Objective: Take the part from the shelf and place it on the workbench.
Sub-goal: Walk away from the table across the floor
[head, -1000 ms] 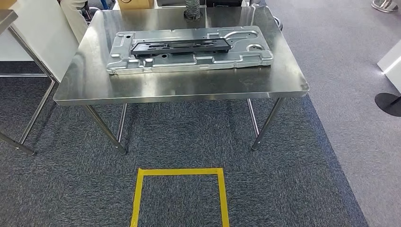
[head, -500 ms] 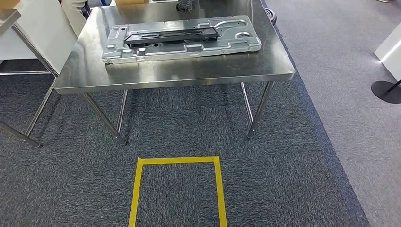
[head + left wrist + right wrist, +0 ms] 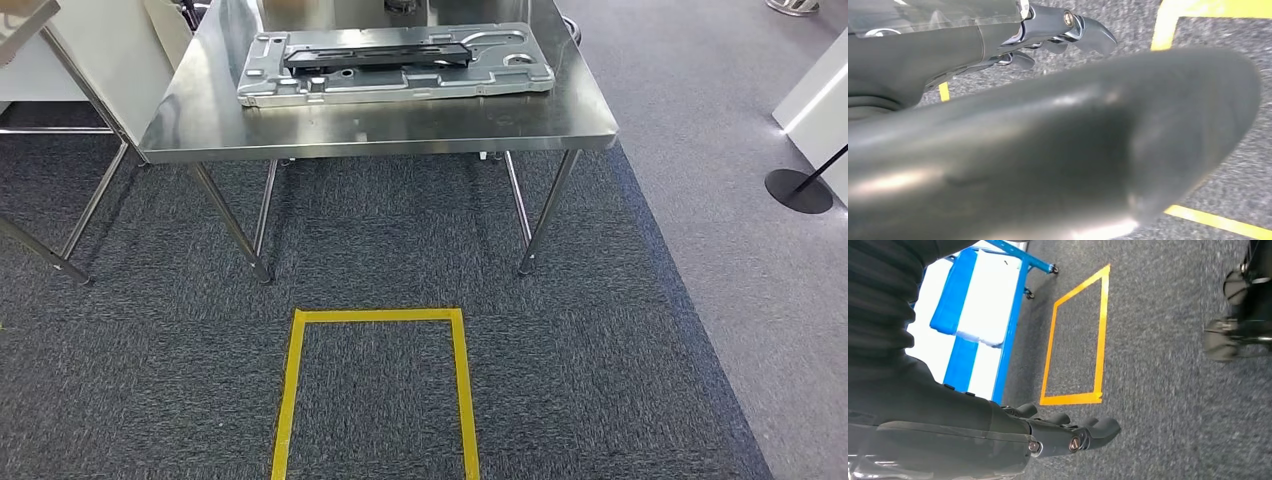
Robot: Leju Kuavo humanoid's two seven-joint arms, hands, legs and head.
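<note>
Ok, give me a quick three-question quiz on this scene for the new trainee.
1. True or false: the black part lies on top of the grey metal panel.
2. Where is the yellow tape square? A) on the steel table; B) on the carpet in front of the table; C) on a blue cart.
3. Fill in: the right robot hand holds ____.

Key: 1 true; 2 B; 3 nothing.
</note>
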